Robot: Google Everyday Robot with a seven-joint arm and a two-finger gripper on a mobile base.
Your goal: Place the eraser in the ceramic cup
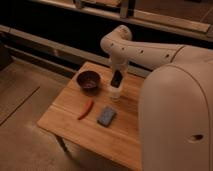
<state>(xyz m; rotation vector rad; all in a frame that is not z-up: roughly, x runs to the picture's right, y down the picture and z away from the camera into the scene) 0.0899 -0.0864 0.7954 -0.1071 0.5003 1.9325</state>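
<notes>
A light wooden table (pixel 75 130) is seen from above, and the robot's white arm (pixel 145 50) is bent down over its far side. The gripper (pixel 116 83) is held directly above the small white cylindrical ceramic cup (pixel 115 92), close to its rim. The jaws are closed narrow, and the dark shape clamped between them appears to be the small black rectangular eraser (pixel 117 77), held upright over the cup's mouth; whether its lower end is already inside the cup cannot be told. A dark maroon round bowl (pixel 88 80) is set just to the left of the cup. A thin orange-red stick (pixel 85 109) and a flat blue-grey rectangular block (pixel 106 115) are laid nearer the front, side by side but apart.
</notes>
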